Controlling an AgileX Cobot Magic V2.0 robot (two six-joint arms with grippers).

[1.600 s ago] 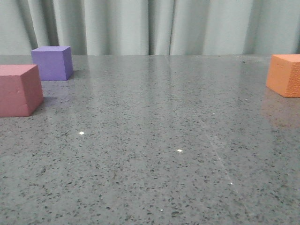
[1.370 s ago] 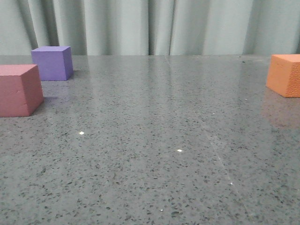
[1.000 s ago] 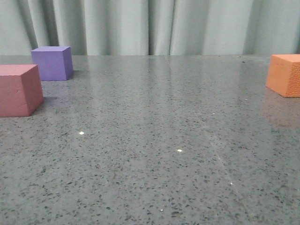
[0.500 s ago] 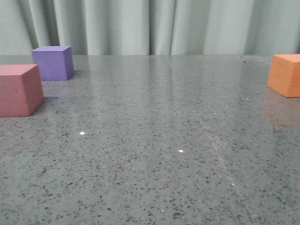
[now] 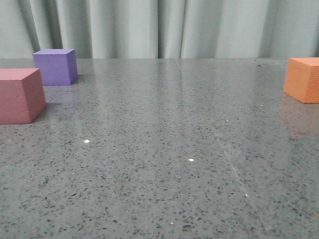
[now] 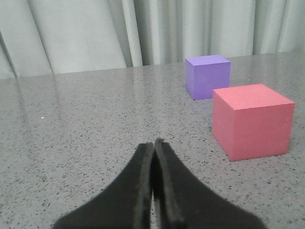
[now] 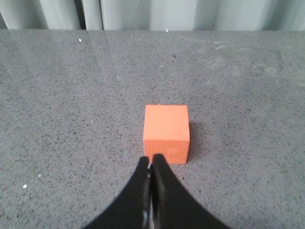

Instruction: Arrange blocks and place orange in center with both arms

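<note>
Three cubes on the speckled grey tabletop (image 5: 164, 149), none gripped. Far left edge of the front view: pink-red cube (image 5: 20, 95), nearer the camera, with the purple cube (image 5: 56, 66) just behind it and a bit right, a small gap between them. Middle of the table is bare, which is where the orange one has to end up. Orange cube (image 5: 302, 79) sits at the far right edge, well apart from the other two, partly cut off by the frame. Neither arm shows in the front view. Left gripper (image 6: 153, 143) has its fingers pressed together, holding nothing; it sits low over the table with the pink-red cube off to one side of its line and the purple one beyond that, so it isn't aimed at either yet. Right gripper (image 7: 150, 160) is also closed and empty, tips pointed straight at the orange cube's near face and still high up and well back from it; they don't touch. My read: task hasn't really begun, split is left arm for pink-red/purple, right arm for orange. Right jaws need to spread before it can straddle the cube.
</note>
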